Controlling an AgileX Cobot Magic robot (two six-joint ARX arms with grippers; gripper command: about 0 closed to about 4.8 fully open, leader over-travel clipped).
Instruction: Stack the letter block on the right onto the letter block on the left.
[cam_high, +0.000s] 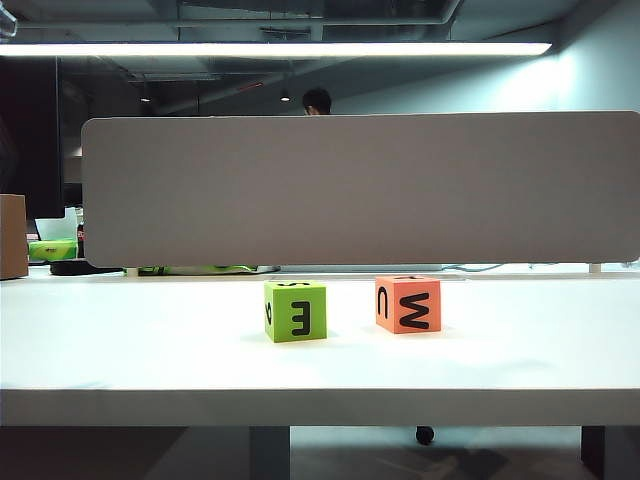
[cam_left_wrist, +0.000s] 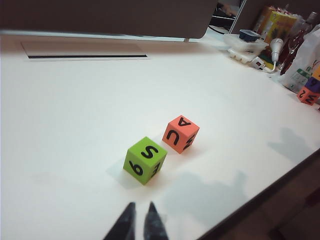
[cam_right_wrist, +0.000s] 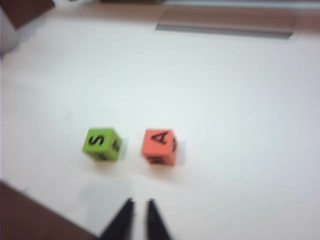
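Green block (cam_high: 295, 311) sits left on the white table (cam_high: 150, 350), orange block (cam_high: 408, 304) just to its right, a gap between them, neither stacked. No arm shows from the outside camera. Left gripper (cam_left_wrist: 139, 222) hovers short of the green block, only its tips in view, nearly pinched, empty. Right gripper (cam_right_wrist: 139, 212) hangs near the orange block, blurred, narrow gap, holding nothing.

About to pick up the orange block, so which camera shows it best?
The left wrist view: the orange block is sharp, top and two sides visible, apart from the green block. The exterior view is sharp too, but mostly front-on. The right wrist view is blurred. Neither gripper touches it.
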